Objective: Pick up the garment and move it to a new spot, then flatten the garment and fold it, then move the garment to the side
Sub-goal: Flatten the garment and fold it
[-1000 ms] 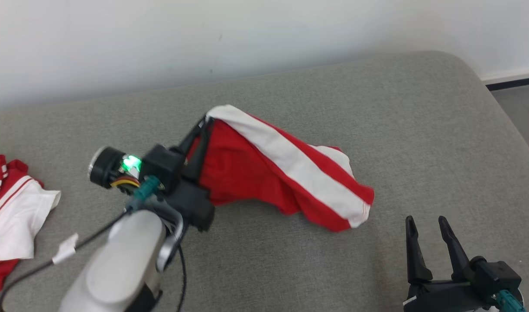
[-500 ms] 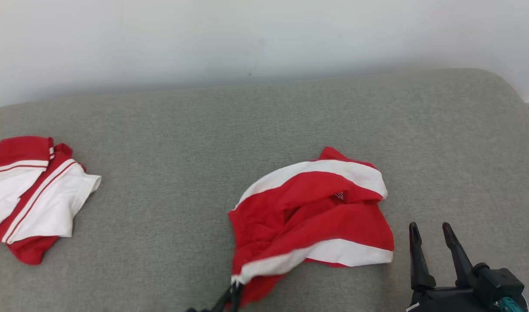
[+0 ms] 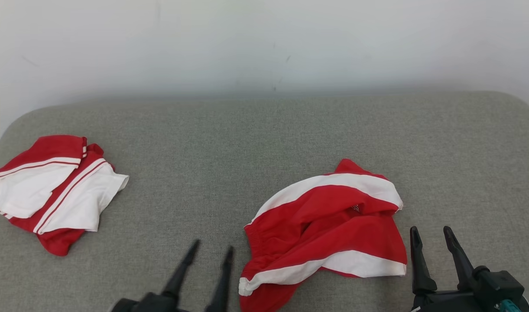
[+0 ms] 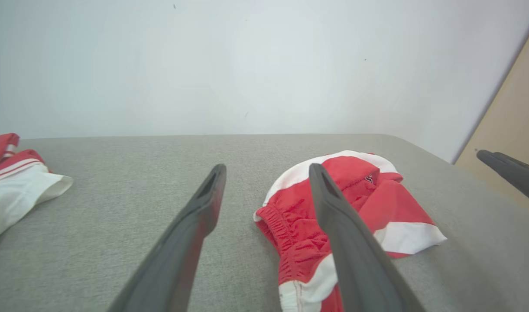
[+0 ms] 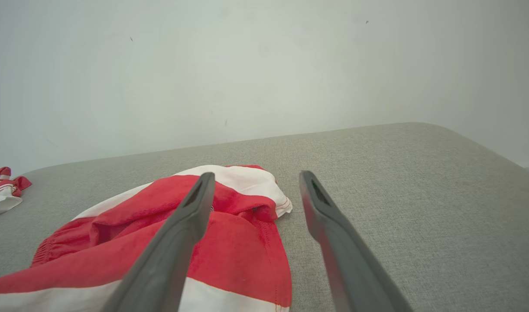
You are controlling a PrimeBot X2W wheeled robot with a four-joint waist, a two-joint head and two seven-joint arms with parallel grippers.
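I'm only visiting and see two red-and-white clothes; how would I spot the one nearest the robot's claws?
Start from the wide grey cushion against the white wall. Near its front edge, between the left gripper and the right gripper, lies the crumpled garment. Unlike the other garment far to the left, which shows more white, it is mostly red with broad white bands.

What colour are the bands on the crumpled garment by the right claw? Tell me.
White, across the red garment; best in the head view.

right hand [image 3: 430, 230]: 2 long dark fingers [image 3: 417, 260], teal connector [image 3: 509, 306].
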